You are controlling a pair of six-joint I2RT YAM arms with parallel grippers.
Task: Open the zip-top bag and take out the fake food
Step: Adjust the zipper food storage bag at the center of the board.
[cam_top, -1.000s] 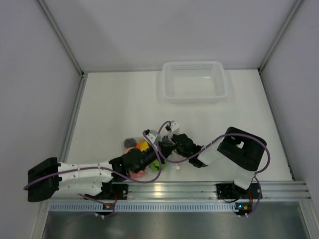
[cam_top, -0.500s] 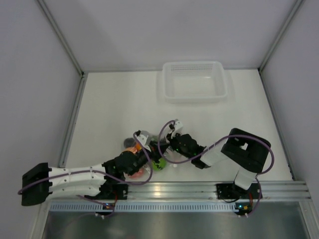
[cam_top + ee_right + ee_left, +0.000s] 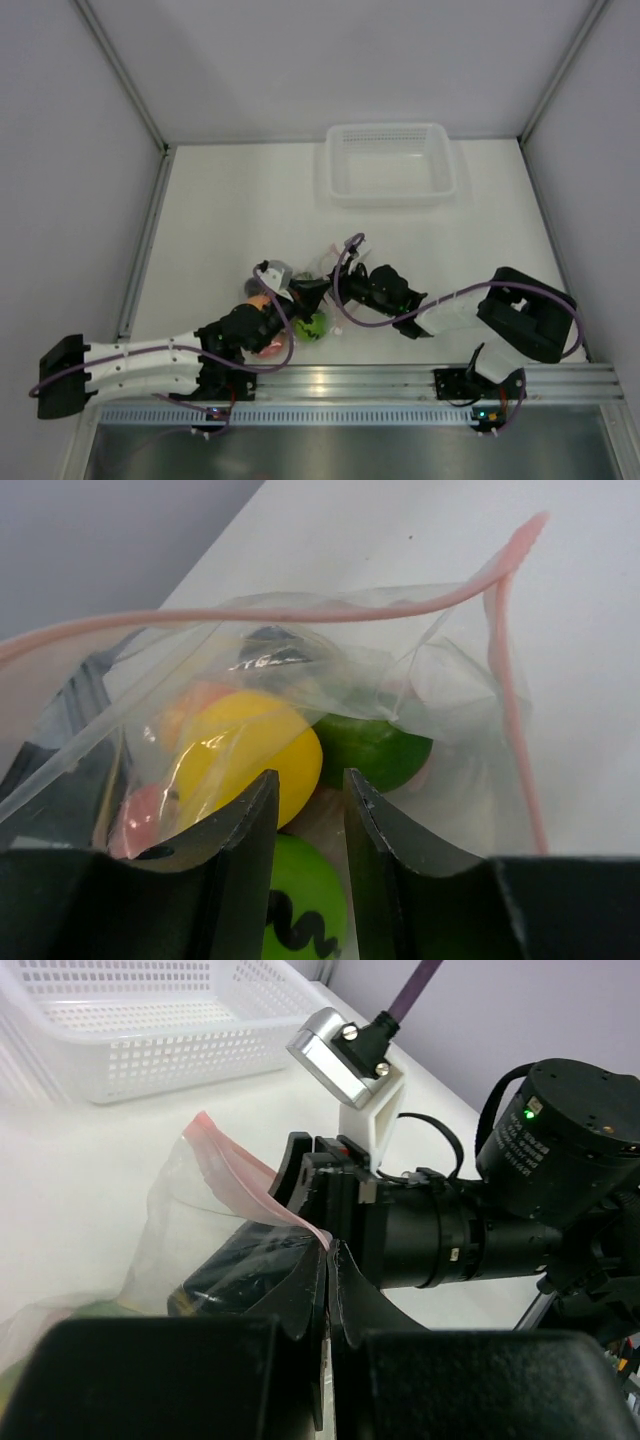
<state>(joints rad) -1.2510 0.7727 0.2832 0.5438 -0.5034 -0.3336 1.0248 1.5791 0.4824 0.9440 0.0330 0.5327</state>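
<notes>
Here left hand (image 3: pixel 328 1252) pinches zip-top bag (image 3: pixel 205 1195) (fake food (image 3: pixel 250 752) film-veiled); right hand (image 3: pixel 310 792) unclear.

- A robotics laboratory test cell: a left arm (image 3: pixel 150 360) and a right arm (image 3: pixel 455 312), both white and black, stood bolted to an aluminium rail (image 3: pixel 350 380) at the near edge of a white table (image 3: pixel 230 220).
- Plain grey panels (image 3: pixel 60 150) in metal framing (image 3: pixel 122 75) enclosed the bench on three sides.
- Purple cables (image 3: pixel 415 985) looped over the machines.
- The goods on the table were props: fake food (image 3: pixel 250 755) in a zip-top bag (image 3: pixel 440 680), and a perforated white tray (image 3: pixel 388 128).
</notes>
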